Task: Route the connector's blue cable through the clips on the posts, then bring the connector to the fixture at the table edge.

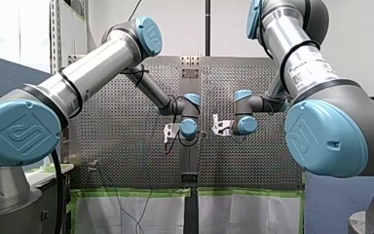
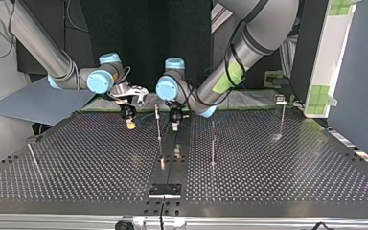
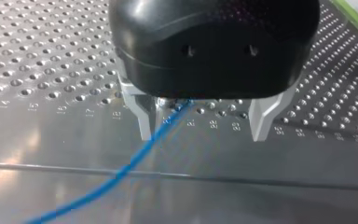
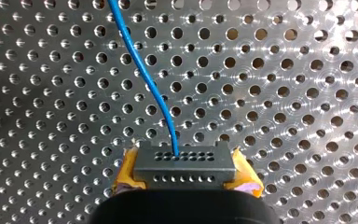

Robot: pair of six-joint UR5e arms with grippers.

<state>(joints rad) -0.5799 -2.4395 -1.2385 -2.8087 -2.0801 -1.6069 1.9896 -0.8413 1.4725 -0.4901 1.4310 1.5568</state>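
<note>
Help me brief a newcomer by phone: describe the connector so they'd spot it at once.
Start at the perforated table and find my right gripper, at the top view's left. Between its yellow pads sits the connector: a dark block with two rows of holes, the only thing the blue cable enters.

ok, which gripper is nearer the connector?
Right. My right gripper is shut on the connector, between its yellow pads. My left gripper stands open over the blue cable, holding no connector.
</note>
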